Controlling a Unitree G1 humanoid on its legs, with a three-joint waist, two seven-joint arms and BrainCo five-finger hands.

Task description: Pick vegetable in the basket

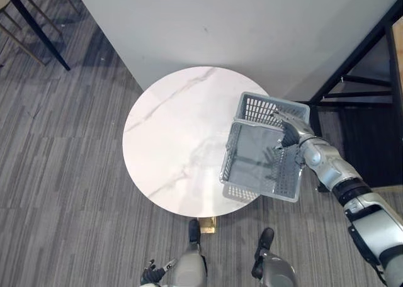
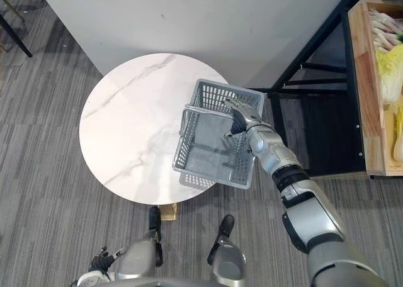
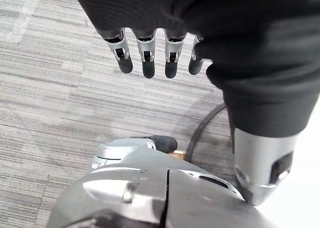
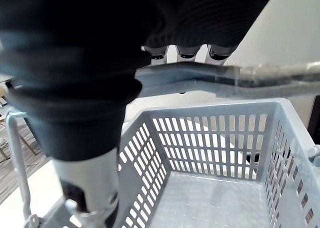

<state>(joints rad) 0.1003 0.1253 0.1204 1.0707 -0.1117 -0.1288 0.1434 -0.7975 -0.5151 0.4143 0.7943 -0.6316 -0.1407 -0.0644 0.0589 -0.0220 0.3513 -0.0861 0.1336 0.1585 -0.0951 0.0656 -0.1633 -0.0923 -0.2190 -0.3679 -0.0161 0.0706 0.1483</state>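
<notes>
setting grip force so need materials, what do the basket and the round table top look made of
Basket: probably moulded plastic, matte grey, going by its even rows of slots and thick rim. Table top: marble or a marble-look laminate, white with grey veins, glossy enough to show a faint reflection of the basket.

One grey basket (image 2: 214, 99), one round white table (image 2: 126, 129), one wooden crate (image 2: 360, 79), leafy vegetables (image 2: 389, 67) too heaped to count

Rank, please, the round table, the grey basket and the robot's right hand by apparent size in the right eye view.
Largest: round marble table, clearly.
Next: grey basket, which looks lifted, so nearer the camera.
Smallest: right hand, curled round the basket's handle.
</notes>
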